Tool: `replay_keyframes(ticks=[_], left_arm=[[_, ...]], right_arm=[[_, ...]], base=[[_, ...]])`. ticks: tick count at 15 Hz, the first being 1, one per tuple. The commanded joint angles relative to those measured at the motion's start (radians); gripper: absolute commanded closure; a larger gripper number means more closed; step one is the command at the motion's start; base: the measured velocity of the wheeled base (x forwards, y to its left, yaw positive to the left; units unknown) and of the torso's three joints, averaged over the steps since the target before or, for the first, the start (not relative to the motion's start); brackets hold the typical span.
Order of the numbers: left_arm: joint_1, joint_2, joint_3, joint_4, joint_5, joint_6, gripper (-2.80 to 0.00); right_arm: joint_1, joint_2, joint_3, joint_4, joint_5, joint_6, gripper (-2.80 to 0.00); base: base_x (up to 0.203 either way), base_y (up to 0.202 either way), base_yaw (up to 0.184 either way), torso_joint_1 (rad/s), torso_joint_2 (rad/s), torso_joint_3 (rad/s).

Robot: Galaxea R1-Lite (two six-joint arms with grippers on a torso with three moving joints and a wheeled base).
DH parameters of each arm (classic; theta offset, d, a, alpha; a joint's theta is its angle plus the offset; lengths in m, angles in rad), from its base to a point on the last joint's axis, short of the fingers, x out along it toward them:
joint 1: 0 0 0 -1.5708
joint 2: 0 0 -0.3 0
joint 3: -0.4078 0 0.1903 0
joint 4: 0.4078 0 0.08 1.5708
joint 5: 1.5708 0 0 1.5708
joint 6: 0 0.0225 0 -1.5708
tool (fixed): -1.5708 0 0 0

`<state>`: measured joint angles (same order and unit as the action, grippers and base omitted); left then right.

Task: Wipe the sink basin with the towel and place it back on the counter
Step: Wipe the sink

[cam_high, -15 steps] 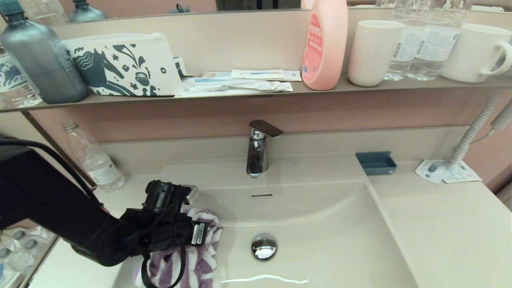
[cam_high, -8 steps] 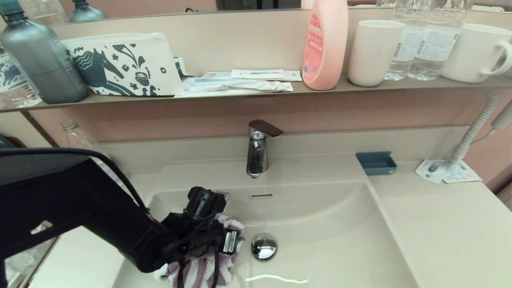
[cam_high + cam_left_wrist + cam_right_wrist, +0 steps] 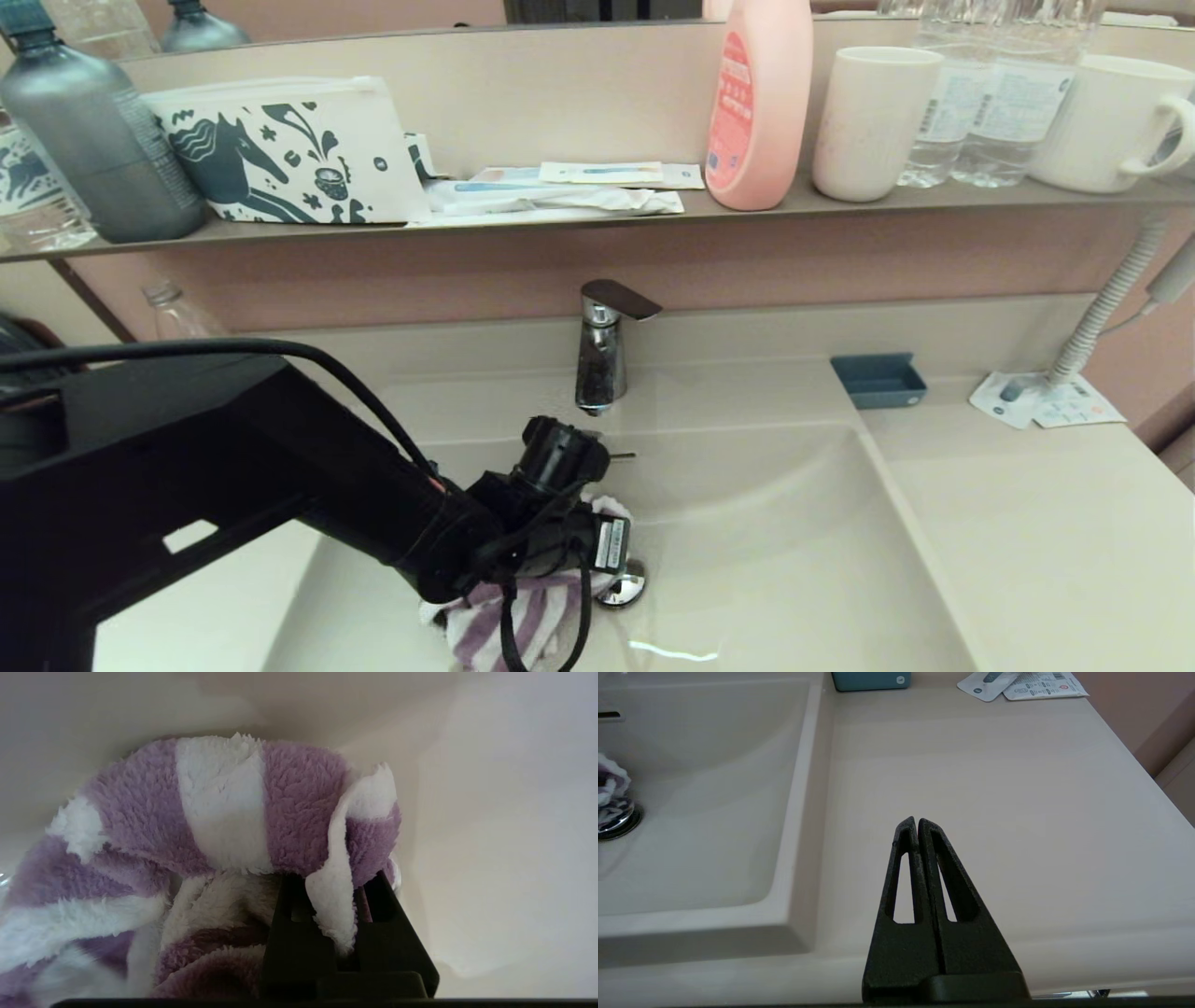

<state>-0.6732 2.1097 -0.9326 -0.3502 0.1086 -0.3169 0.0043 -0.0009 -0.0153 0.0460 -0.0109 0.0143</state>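
My left gripper (image 3: pixel 560 583) is down inside the cream-beige sink basin (image 3: pixel 794 560), shut on the purple and white striped towel (image 3: pixel 509 625). In the left wrist view a fold of the towel (image 3: pixel 224 821) is pinched between the black fingers (image 3: pixel 299 933) and the rest lies bunched on the basin floor. The towel partly covers the chrome drain plug (image 3: pixel 627 586). The overflow slot is partly hidden behind the wrist. My right gripper (image 3: pixel 917 823) is shut and empty, hovering over the counter (image 3: pixel 994 788) right of the basin; it is out of the head view.
A chrome tap (image 3: pixel 602 350) stands behind the basin. A blue soap dish (image 3: pixel 878 380) and paper packets (image 3: pixel 1041 401) lie at the counter's back right. The shelf (image 3: pixel 597 219) above carries a horse-print pouch (image 3: pixel 280 154), pink bottle (image 3: pixel 758 103), cups and water bottles.
My left arm has swept to the right across the basin floor, dragging the towel from the left side to the drain plug, which it now partly covers.
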Motion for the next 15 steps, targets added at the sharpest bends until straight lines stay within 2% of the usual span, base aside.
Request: replay_keyframes(ticks=[1,3,7,9,12,14,15], left_arm=[[-0.026,0.028,-0.040,-0.002,0.023,-0.022,0.00],[-0.050,0.055,-0.103,0.006,0.077,-0.065,0.00],[-0.107,0.112,-0.197,0.062,0.123,-0.114,0.00],[-0.126,0.126,-0.232,0.065,0.128,-0.115,0.00],[-0.151,0.140,-0.313,0.135,0.139,-0.123,0.00],[-0.172,0.143,-0.380,0.192,0.140,-0.161,0.00],[-0.184,0.142,-0.413,0.238,0.140,-0.200,0.00]], right_arm=[[0.000,0.001,0.000,0.000,0.000,0.000,0.00],[0.000,0.001,0.000,0.000,0.000,0.001,0.00],[0.000,0.001,0.000,-0.001,0.000,0.000,0.00],[0.000,0.001,0.000,0.000,0.000,0.001,0.00],[0.000,0.001,0.000,-0.001,0.000,0.001,0.00],[0.000,0.001,0.000,0.000,0.000,0.000,0.00],[0.000,0.001,0.000,0.000,0.000,0.001,0.00]], base=[[0.000,0.000,0.000,0.000,0.00,0.000],[0.000,0.000,0.000,0.000,0.00,0.000],[0.000,0.000,0.000,0.000,0.00,0.000],[0.000,0.000,0.000,0.000,0.00,0.000],[0.000,0.000,0.000,0.000,0.00,0.000],[0.000,0.000,0.000,0.000,0.00,0.000],[0.000,0.000,0.000,0.000,0.00,0.000]])
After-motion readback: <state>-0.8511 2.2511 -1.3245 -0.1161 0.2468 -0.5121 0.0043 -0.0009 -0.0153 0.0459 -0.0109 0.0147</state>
